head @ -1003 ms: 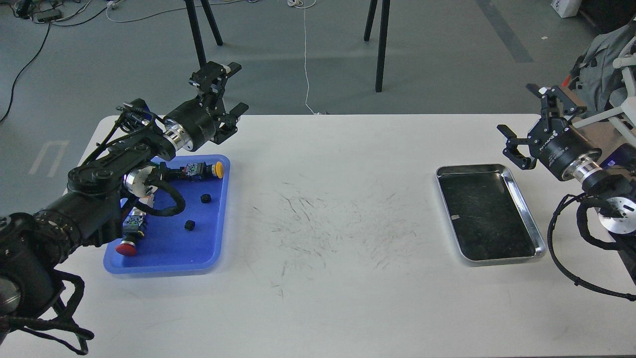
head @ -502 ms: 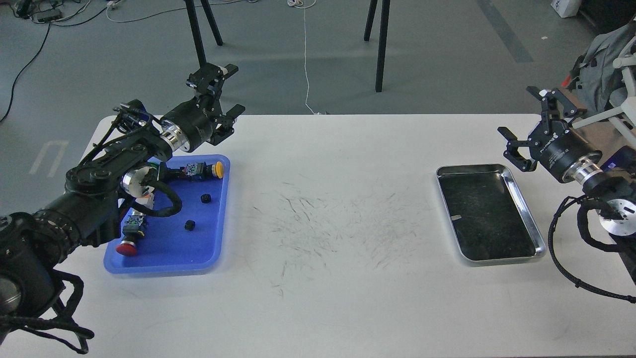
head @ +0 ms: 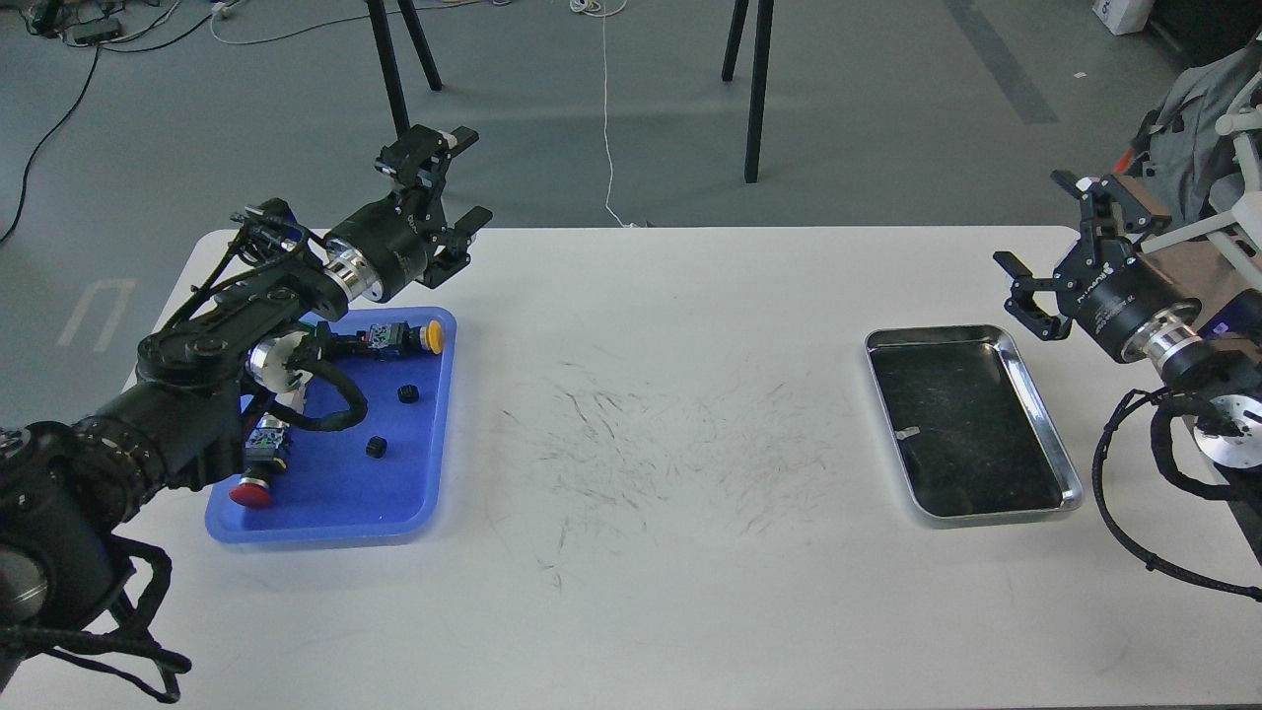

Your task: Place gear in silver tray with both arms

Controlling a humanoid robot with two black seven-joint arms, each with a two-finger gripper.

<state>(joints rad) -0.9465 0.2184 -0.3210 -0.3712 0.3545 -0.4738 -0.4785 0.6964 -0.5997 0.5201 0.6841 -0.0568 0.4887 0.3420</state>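
Two small black gears lie in the blue tray (head: 325,513) at the left: one (head: 408,393) further back, one (head: 375,447) nearer. The silver tray (head: 1045,424) sits at the right, its dark scuffed bottom bare but for a small pale fleck. My left gripper (head: 460,182) is open and empty, raised beyond the blue tray's far right corner. My right gripper (head: 1038,225) is open and empty, raised beyond the silver tray's far right corner.
The blue tray also holds a yellow-capped button switch (head: 406,337) and a red-capped one (head: 252,478) under my left arm. The white table (head: 651,473) has dark scuff marks in the middle. Black stand legs (head: 754,89) rise behind the far edge.
Both grippers barely moved. The left gripper stayed in place. The right gripper drifted slightly right. Both stayed open.
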